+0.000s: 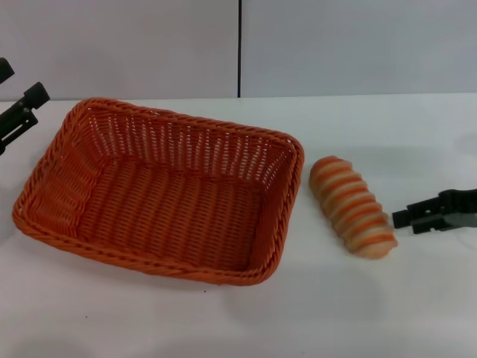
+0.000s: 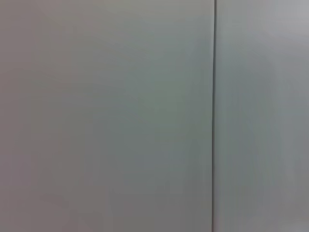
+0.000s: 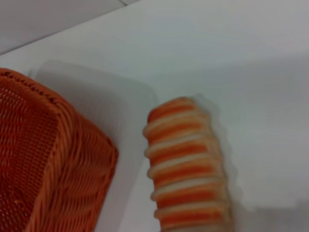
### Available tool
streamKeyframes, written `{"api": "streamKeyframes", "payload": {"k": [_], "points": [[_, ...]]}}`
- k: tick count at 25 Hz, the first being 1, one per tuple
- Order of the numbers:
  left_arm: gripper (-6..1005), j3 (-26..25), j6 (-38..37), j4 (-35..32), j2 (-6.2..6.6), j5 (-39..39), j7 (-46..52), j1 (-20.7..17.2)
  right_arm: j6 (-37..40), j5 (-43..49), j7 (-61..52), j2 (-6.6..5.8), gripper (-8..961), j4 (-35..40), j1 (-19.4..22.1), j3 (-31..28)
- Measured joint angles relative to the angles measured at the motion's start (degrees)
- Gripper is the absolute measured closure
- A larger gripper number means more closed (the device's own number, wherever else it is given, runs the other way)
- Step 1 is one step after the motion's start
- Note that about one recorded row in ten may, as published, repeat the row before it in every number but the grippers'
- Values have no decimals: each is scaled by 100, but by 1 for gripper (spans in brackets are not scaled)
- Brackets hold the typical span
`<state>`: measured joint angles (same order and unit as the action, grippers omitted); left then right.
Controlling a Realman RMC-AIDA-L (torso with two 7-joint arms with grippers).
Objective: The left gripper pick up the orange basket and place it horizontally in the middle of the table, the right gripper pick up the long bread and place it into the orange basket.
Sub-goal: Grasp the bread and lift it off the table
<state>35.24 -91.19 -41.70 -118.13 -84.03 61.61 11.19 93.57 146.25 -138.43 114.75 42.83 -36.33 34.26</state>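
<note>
- Head view: the orange basket (image 1: 160,194) sits flat on the white counter (image 1: 373,313), near the middle and a bit to the left. It has nothing in it.
- The long bread (image 1: 352,206) lies on the counter just beside the basket's right end, not touching it. Its stripy side faces up.
- The right hand (image 1: 400,218) reaches in low from the right edge. Its black tip is right next to the near end of the bread. I cannot tell if its fingers are spread or pressed together.
- The left hand (image 1: 19,112) is up at the far left, apart from the basket's back corner and holding nothing. It is partly spread.
- What could go wrong: I think the right hand could poke the end of the bread and push it away, because it comes at the tip and not the middle. The bread is round, so it may roll or slip out of a pinch.
- Left wrist view: only a plain grey wall with a thin dark line.
- Right wrist view: the bread fills the lower middle, close to the camera, and the basket's end wall stands just beside it with a strip of counter between. No fingers show.
</note>
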Motion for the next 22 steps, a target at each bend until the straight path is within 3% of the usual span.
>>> {"api": "streamKeyframes", "payload": {"k": [10, 22], "points": [[322, -8, 101, -4, 20, 54, -37, 46, -239, -61, 176, 67, 408, -552, -375, 5], [323, -93, 172, 53, 15, 54, -229, 50, -745, -53, 108, 23, 408, -1093, -452, 11]]}}
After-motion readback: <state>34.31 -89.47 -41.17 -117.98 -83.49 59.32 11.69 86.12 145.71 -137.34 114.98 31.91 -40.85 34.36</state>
